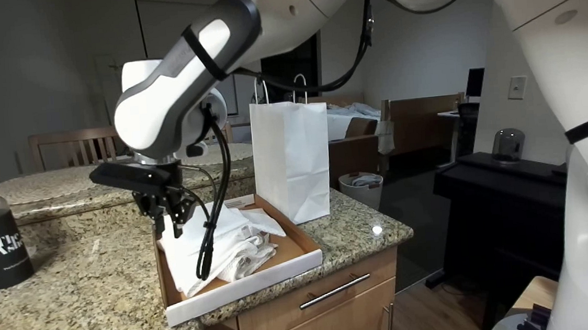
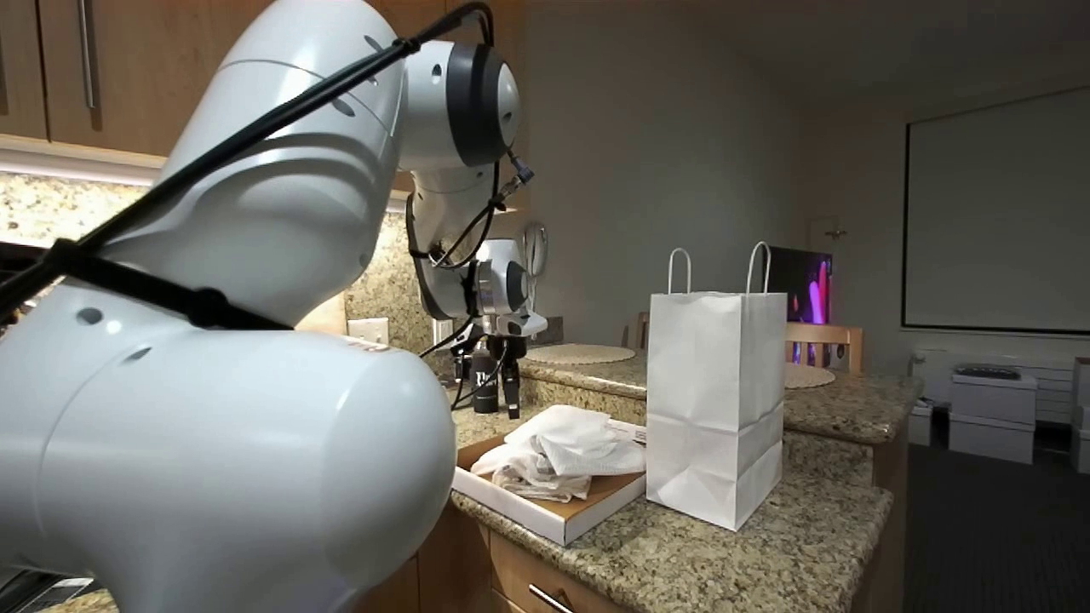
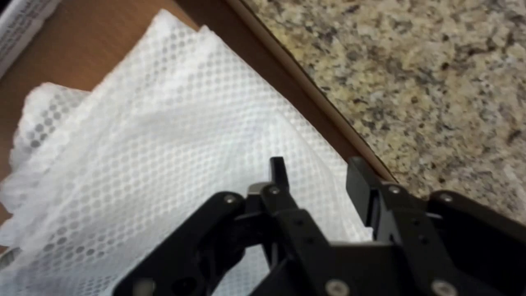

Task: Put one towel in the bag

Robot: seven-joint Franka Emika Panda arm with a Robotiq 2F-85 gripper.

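Black two-fingered gripper (image 3: 318, 174), tips parted, grasping nothing, hangs over a rumpled white cloth towel (image 3: 185, 144) in a shallow brown tray (image 3: 82, 49); in an exterior view, a tall white paper bag (image 2: 694, 383) stands at the tray's two o'clock.

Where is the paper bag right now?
In an exterior view, the paper bag stands upright on the granite counter, just right of the shallow tray holding white towels.

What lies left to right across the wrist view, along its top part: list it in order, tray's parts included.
The tray's printed white edge → its brown floor → the white towel → the tray's dark side wall → the granite counter.
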